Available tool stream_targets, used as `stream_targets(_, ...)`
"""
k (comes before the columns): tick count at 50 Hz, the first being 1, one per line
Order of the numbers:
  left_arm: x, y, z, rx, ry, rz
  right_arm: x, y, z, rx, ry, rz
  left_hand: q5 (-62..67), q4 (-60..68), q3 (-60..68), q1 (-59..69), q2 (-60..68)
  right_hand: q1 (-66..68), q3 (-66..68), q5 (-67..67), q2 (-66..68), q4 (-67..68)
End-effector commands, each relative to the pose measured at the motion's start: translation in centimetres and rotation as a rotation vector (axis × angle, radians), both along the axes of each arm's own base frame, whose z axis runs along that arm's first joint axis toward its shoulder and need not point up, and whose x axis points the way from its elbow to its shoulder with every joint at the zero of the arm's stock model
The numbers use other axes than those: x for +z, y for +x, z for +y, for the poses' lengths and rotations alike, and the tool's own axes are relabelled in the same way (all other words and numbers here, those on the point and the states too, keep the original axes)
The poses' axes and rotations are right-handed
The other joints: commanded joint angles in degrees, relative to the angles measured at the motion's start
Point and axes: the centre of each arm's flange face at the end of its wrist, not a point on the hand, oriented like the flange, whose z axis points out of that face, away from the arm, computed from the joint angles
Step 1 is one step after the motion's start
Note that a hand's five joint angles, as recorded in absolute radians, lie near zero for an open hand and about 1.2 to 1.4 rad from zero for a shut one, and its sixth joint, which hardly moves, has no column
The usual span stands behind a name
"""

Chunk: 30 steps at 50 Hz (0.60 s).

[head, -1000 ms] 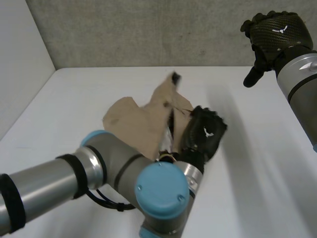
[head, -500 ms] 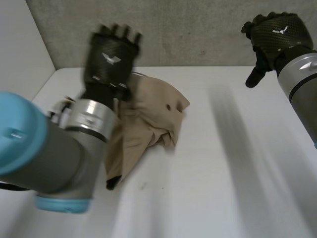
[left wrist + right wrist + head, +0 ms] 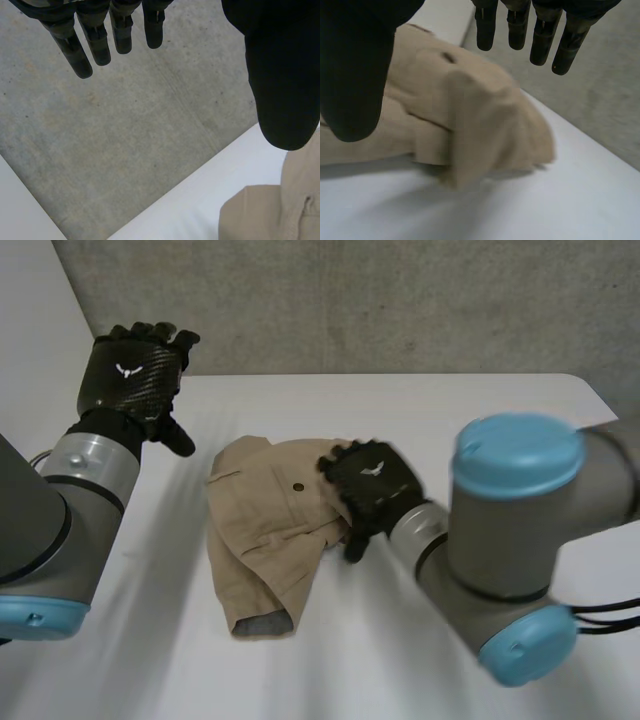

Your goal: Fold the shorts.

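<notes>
The tan shorts (image 3: 265, 530) lie folded over in a bundle on the white table (image 3: 480, 430), a dark button on top and a grey inner lining showing at the near end. My right hand (image 3: 368, 487) hovers over the bundle's right edge, fingers straight and spread, holding nothing; in the right wrist view the shorts (image 3: 470, 115) lie just under its fingers (image 3: 517, 25). My left hand (image 3: 135, 380) is raised at the far left, clear of the cloth, fingers (image 3: 100, 40) straight. A corner of the shorts (image 3: 280, 205) shows below its thumb.
A grey concrete wall (image 3: 380, 300) stands behind the table's far edge. A white side wall (image 3: 40, 360) rises at the left. Bare tabletop stretches to the right and in front of the shorts.
My left hand let go of the shorts and swung up to the far left. My right arm came down from the upper right over the shorts' right edge. The shorts now lie flatter.
</notes>
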Motion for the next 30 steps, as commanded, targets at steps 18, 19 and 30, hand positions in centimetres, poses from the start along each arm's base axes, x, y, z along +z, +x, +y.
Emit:
stream_targets(18, -2.2, 2.3, -1.4, 0.078, 0.056, -0.025, -1.8, 2.7, -9.2, -0.214, -0.436, 0.008, -1.7, -0.7, -1.1, 0.0, -0.7, 68.2, 68.0, 66.0, 67.2, 66.7)
stream_targets(19, -2.2, 2.4, -1.5, 0.082, 0.056, -0.025, -1.1, 0.1, -12.3, -0.315, -0.453, 0.024, -1.9, -0.9, -1.3, -0.2, -0.8, 68.2, 68.0, 66.0, 67.2, 66.7)
stream_targets(30, -3.8, 2.2, -1.9, 0.076, 0.096, -0.045, -0.4, -11.0, -21.6, -0.607, -0.489, 0.135, -2.0, -1.1, -1.5, -0.3, -1.0, 48.7, 48.6, 46.6, 47.8, 47.3)
